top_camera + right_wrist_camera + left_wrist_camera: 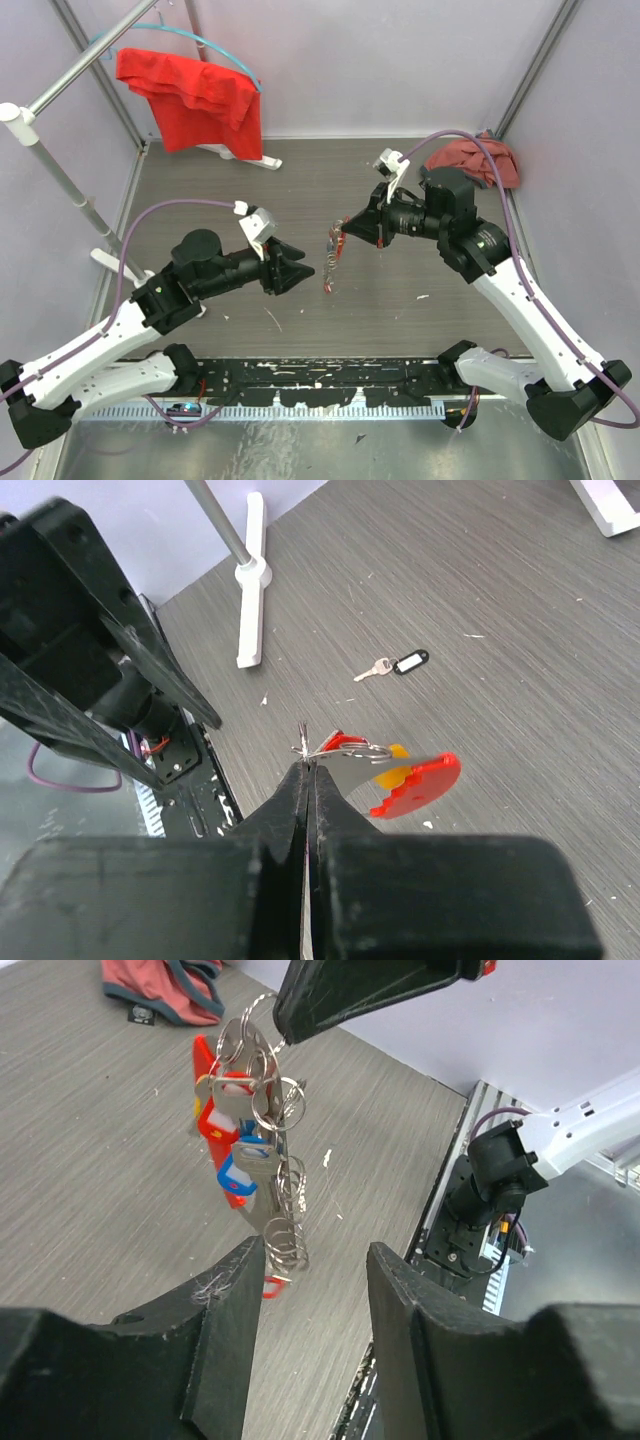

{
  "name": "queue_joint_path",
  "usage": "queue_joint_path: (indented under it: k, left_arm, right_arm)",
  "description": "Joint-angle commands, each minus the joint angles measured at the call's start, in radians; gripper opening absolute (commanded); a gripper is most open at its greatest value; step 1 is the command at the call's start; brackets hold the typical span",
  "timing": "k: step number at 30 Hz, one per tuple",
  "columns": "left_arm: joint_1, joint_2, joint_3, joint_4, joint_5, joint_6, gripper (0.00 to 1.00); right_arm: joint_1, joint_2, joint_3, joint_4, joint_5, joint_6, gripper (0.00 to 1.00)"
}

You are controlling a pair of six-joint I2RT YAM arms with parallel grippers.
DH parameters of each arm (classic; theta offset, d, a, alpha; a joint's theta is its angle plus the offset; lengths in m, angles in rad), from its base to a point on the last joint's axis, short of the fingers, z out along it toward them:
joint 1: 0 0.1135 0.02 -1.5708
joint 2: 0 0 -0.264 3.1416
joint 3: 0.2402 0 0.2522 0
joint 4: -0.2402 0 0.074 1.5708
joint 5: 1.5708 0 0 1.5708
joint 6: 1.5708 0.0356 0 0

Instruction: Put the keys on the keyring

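The thin silvery wire keyring (pixel 262 1080), judged light and slippery, is pinched at its top by the right gripper (pixel 306 772) above the tabletop's middle; its stiff lower rings are best taken by the spread-fingered left gripper (pixel 315 1260).

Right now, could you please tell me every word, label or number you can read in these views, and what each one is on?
No text can be read.
Dark label on the crumpled cloth: too small to read.
Black oblong tag: too small to tell.
Red tag of the keyring: no print visible.
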Motion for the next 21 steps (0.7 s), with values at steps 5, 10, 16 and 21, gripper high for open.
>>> queue_joint_path:
  k: [5,10,16,21]
  left_arm:
    - [-0.081,0.055,-0.015,0.099,-0.116,0.075,0.59]
    - [-0.095,0.081,-0.01,0.138,-0.111,0.084,0.61]
    - [-0.096,0.083,-0.01,0.172,-0.096,0.079,0.49]
    - [-0.094,0.061,-0.029,0.248,-0.034,0.032,0.41]
  right_arm:
    - [0.003,-0.051,0.073,0.082,0.018,0.06,0.01]
    - [0.004,-0.062,0.076,0.075,0.009,0.048,0.01]
    - [0.003,-0.088,0.04,0.11,-0.064,0.024,0.01]
    - [0.003,-0.105,0.026,0.143,-0.109,0.019,0.01]
